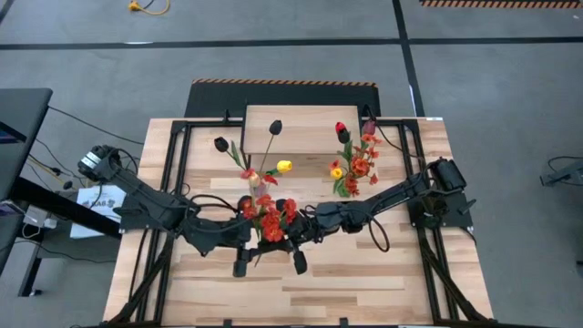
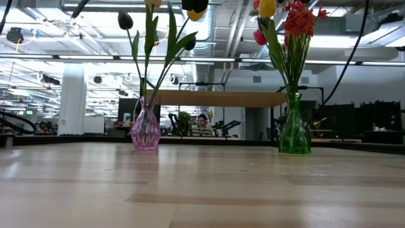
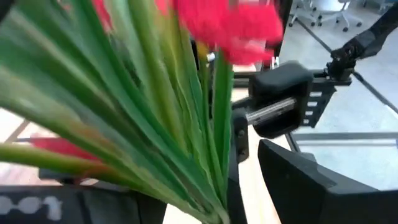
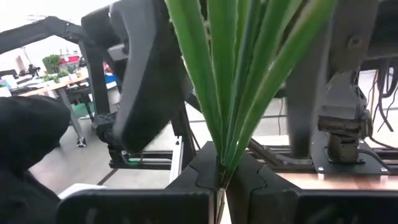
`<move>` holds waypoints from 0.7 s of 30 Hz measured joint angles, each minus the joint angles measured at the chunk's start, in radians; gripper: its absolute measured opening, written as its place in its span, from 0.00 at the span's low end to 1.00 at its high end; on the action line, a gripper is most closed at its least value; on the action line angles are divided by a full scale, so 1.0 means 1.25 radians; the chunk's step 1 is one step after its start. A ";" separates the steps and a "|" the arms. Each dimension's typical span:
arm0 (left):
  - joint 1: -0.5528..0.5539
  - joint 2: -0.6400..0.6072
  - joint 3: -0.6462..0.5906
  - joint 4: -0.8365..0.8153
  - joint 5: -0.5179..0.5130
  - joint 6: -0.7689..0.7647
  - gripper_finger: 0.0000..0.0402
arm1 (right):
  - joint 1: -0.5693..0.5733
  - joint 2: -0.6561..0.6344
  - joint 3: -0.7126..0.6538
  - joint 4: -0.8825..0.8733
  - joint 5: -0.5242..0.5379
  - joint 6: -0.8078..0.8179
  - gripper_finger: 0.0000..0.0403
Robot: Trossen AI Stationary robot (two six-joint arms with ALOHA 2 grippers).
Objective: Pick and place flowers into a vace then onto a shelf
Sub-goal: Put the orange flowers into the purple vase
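My right gripper [image 4: 221,180] is clamped on a bunch of flowers [image 1: 270,219]; its two fingers [image 4: 189,168] meet on the green stems low down, no gap showing. The bunch is in mid air over the table [image 1: 364,282], near its middle, on the front side of the shelf [image 1: 301,123].

My left gripper [image 1: 244,239] sits right against the same bunch. Leaves fill the left wrist view, so I cannot tell how its fingers stand.

Between the bunch and the shelf: a pink vase [image 2: 145,130] holding dark and yellow tulips [image 1: 283,167], and a green vase [image 2: 294,133] holding red and yellow blooms [image 1: 353,164].

In the low view the topmost flower heads are cut off by the frame; neither gripper shows there.

No writing legible; a paper sheet [image 1: 91,202] beside the table carries print too small to read.
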 joint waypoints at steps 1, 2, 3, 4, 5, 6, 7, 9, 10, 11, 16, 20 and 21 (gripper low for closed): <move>0.000 0.000 0.000 0.008 -0.001 0.003 0.55 | 0.000 0.000 0.000 0.000 0.000 0.000 0.01; 0.000 0.000 0.000 0.011 -0.006 0.005 0.55 | 0.001 0.000 0.000 0.001 0.000 0.000 0.01; 0.000 -0.001 0.000 0.013 -0.011 0.010 0.55 | 0.001 0.000 0.000 0.000 0.000 0.000 0.01; 0.000 -0.001 0.000 0.019 -0.014 0.021 0.55 | 0.001 0.000 0.000 0.000 0.000 0.000 0.01; 0.000 -0.001 0.000 0.025 -0.015 0.032 0.55 | 0.001 0.000 0.000 -0.001 0.000 0.000 0.01; -0.001 -0.001 0.000 0.029 -0.016 0.038 0.54 | 0.001 0.000 0.000 -0.001 0.000 0.000 0.01; -0.002 -0.001 0.001 0.029 -0.017 0.040 0.53 | 0.001 0.000 0.000 -0.001 0.000 0.000 0.01; -0.002 -0.001 0.001 0.022 -0.017 0.040 0.49 | 0.001 0.000 0.000 -0.002 0.000 0.000 0.01; -0.002 -0.001 0.001 0.018 -0.019 0.041 0.46 | 0.001 0.000 0.000 -0.001 0.000 0.000 0.02; -0.002 -0.001 0.001 0.016 -0.025 0.046 0.42 | 0.001 0.000 0.000 -0.001 -0.001 0.000 0.02; -0.002 -0.001 0.001 0.017 -0.035 0.092 0.13 | 0.001 0.000 0.000 0.000 0.001 0.000 0.06; -0.007 -0.004 0.001 0.022 -0.031 0.110 0.02 | 0.000 0.000 0.000 0.001 0.003 0.001 0.09; -0.008 -0.004 0.001 0.023 -0.035 0.112 0.02 | 0.000 -0.001 0.000 0.001 0.003 0.001 0.10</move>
